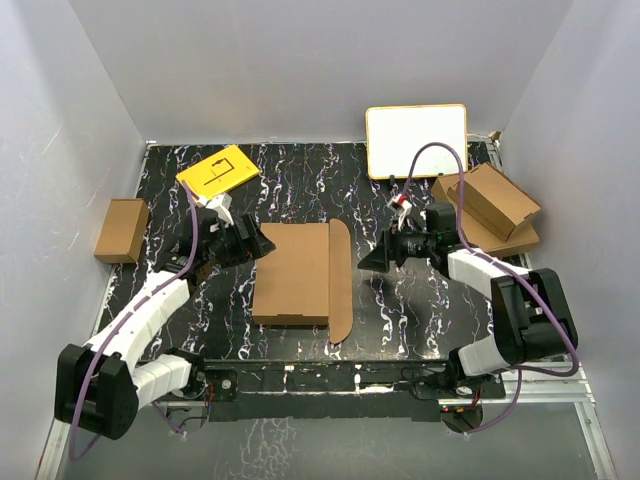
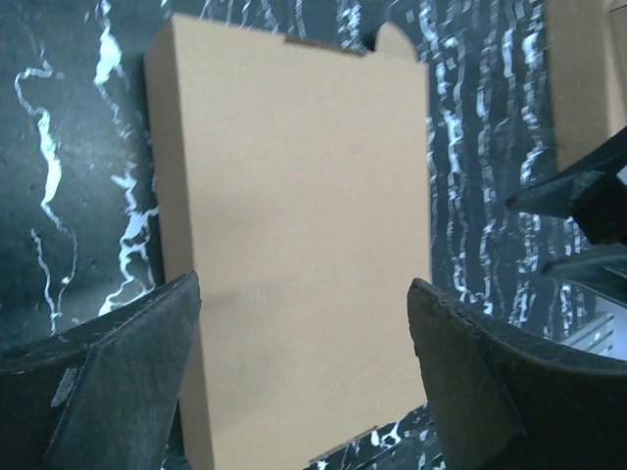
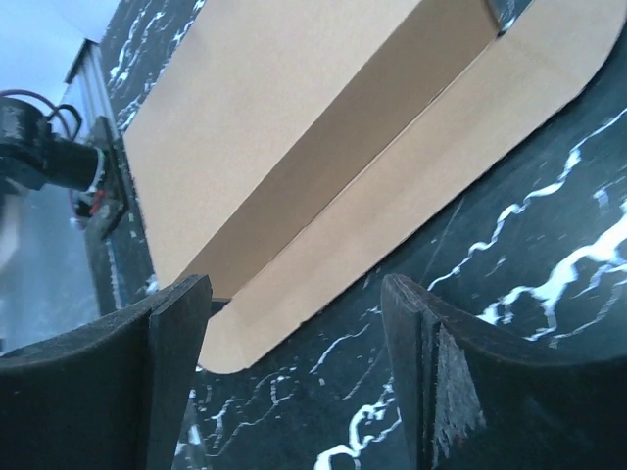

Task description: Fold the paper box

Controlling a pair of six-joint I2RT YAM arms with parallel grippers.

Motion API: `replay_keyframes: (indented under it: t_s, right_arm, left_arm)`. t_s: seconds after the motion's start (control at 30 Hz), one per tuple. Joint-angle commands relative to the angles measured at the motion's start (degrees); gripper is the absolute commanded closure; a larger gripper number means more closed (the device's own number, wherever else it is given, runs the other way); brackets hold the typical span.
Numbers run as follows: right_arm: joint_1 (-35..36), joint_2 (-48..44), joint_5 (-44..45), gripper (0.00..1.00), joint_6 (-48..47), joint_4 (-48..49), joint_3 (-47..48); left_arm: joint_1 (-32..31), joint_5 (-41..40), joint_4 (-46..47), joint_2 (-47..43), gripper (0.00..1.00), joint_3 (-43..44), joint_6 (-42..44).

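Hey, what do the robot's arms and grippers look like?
The left arm and right arm have white shells, black joints and a purple cable each. The left gripper and right gripper are black, with two broad wedge-shaped fingers, edges scuffed.

White-black arms [image 1: 150, 305], purple cables [image 1: 437, 146], dark fingers [image 2: 108, 392]
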Motion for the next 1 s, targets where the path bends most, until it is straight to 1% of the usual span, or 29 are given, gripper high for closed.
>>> replay_keyframes:
  t_s: [0.0, 0.07, 0.23, 0.37, 0.57, 0.73, 0.83, 0.97]
  right_arm:
    - [0.81, 1.13, -0.06, 0.23, 16.45, 15.34, -3.28]
    - [0.92, 3.99, 1.83, 0.22, 20.29, 15.51, -2.74]
    - [2.97, 9.62, 6.43, 0.1, 25.6, 14.06, -0.77]
    - [4.74, 12.43, 6.75, 0.09, 27.18, 14.09, 0.25]
    - [6.57, 14.77, 7.68, 0.1, 29.58, 13.91, 1.09]
    - [7.75, 16.12, 7.39, 0.12, 30.66, 13.38, 1.78]
    - [8.24, 15.34, 6.11, 0.14, 30.86, 13.58, 2.12]
    - [8.15, 12.79, 4.56, 0.19, 31.54, 15.59, 1.56]
  left_arm:
    - [-0.29, -1.86, -1.89, 1.96, 0.15, -1.16, 3.0]
    - [-0.23, -2.06, -1.75, 3.08, 0.15, -2.0, 3.53]
    - [-0.27, -1.04, 0.29, 5.65, 0.15, -4.2, 3.16]
    - [-0.23, 0.9, 2.86, 7.13, 0.17, -6.03, 2.1]
    - [-0.25, 2.46, 4.95, 9.19, 0.21, -7.46, 1.2]
    - [-0.28, 4.48, 6.0, 12.22, 0.29, -7.41, 0.47]
    - [-0.3, 5.98, 6.34, 14.2, 0.33, -7.08, -0.1]
    - [-0.27, 7.11, 7.17, 15.25, 0.34, -7.13, -0.91]
